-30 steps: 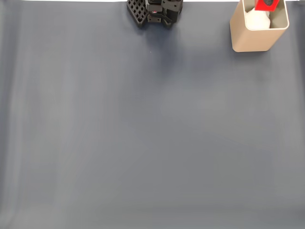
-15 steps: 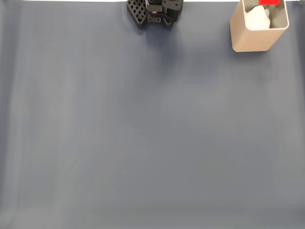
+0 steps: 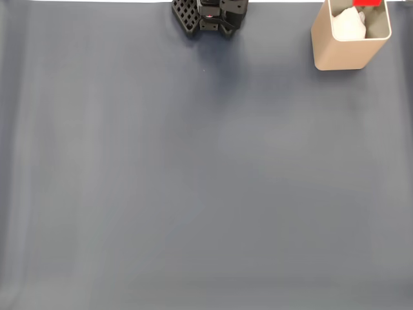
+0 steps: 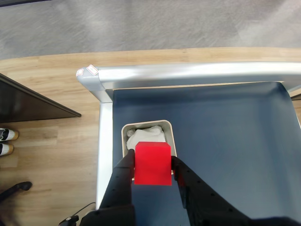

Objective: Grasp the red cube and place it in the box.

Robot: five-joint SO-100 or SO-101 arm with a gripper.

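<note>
- Since a second ago the red cube (image 3: 366,2) has slid up toward the top edge of the fixed view; only a thin red strip of it shows over the box (image 3: 342,51) now, much as half a second back
- Box itself hasn't budged, same spot at the desk's far right corner in the fixed view
- Wrist view: my gripper (image 4: 153,165) is clamped on the red cube (image 4: 152,164), one black finger (image 4: 123,176) on each side face, jaws narrow, just cube width
- Cube held above the box (image 4: 126,136) mouth, covering its near rim in the wrist view; I can't tell how high above it
- Box is beige, rounded corners, upright, with something white and crumpled (image 4: 146,136) inside; same white lump (image 3: 348,24) shows in the fixed view
- Desk (image 3: 193,181) is covered by a dark blue-grey mat, bare across the middle and near edge
- Black latticed idle gripper (image 3: 210,16) sits at the desk's far edge, left of the box and well apart from it in the fixed view
- Wrist view also shows the desk's silver metal rail (image 4: 197,73) along the edge by the box, wooden floor (image 4: 47,132) beyond it, a dark cabinet (image 4: 28,101) at the left
</note>
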